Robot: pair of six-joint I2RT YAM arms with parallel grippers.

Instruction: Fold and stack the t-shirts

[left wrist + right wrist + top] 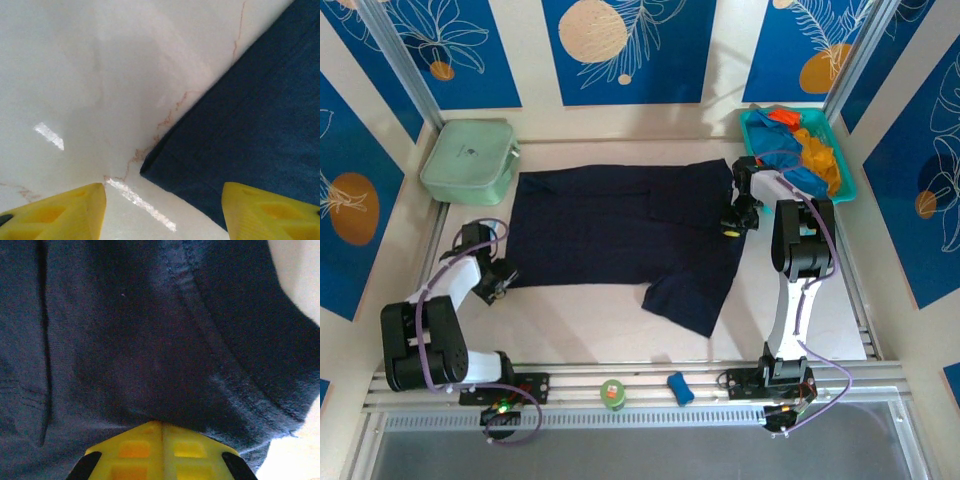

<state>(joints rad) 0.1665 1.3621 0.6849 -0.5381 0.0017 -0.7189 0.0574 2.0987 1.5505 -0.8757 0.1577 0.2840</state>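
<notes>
While the top external view is looking down on the table (590, 325), the navy t-shirt (620, 235) is lying spread flat at its middle, one sleeve trailing toward the arm bases. The left gripper (503, 283) is sitting low at the shirt's near left corner; the right gripper (735, 222) is pressing down on the shirt's right edge. Beyond that right edge, a teal basket (850, 175) is holding the bright blue t-shirt (790, 168), the orange t-shirt (822, 155) and the red t-shirt (782, 117) in a loose heap. Beyond the shirt's far left corner, a pale green box (468, 160) is standing.

Left wrist view: the left gripper (164, 210) is standing wide, gripping nothing, its yellow fingers (60, 215) straddling a corner of the navy t-shirt (250, 125) on the table (100, 75).

Right wrist view: the right gripper (162, 440) is closing its fingers fully together, with the cloth of the navy t-shirt (125, 330) puckering at their tips.
</notes>
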